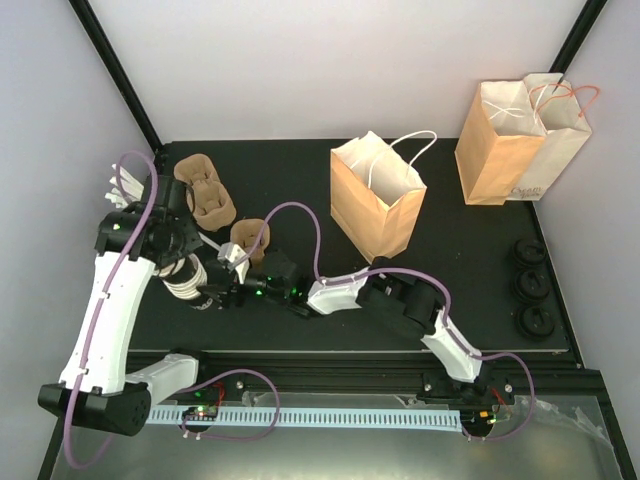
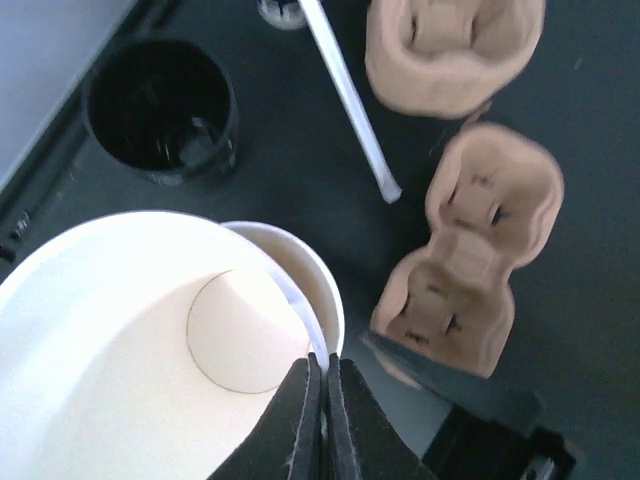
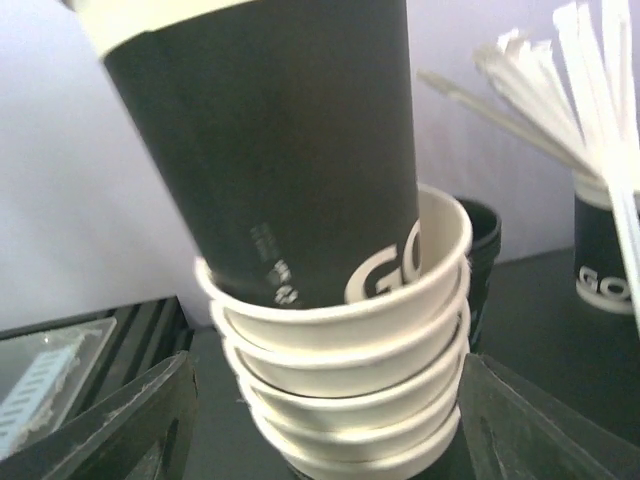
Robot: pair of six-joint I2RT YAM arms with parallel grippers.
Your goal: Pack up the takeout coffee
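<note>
Top external view: the left gripper (image 1: 182, 262) is down over a nested stack of cream-rimmed paper cups (image 1: 184, 283), and the right gripper (image 1: 214, 296) reaches in at the same stack from the opposite side. No lidded takeout coffee can be made out near either set of fingers. Three round black discs (image 1: 530, 285) lie well apart from both, and from above I cannot tell whether they are loose lids or capped cups. An open brown paper bag (image 1: 375, 200) stands well beyond the right fingers.

Left wrist view: the fingers (image 2: 300, 425) are pinched narrow on the rim of a lidless black paper cup with a cream lining (image 2: 130, 350). A second cup's rim shows just past the fingertips. A moulded pulp cup carrier (image 2: 470, 265) lies off to their right.

Right wrist view: the fingers (image 3: 130, 420) stand wide, one on each side of the stack's base, seemingly apart from it. The pinched cup leans between them with its foot in the nest.

The step in hand looks like nesting one cup into the stack, so the packing seems barely begun: no lid is on and nothing is bagged. The next move likely calls for the left fingers to let go of the cup before the right ones close.
</note>
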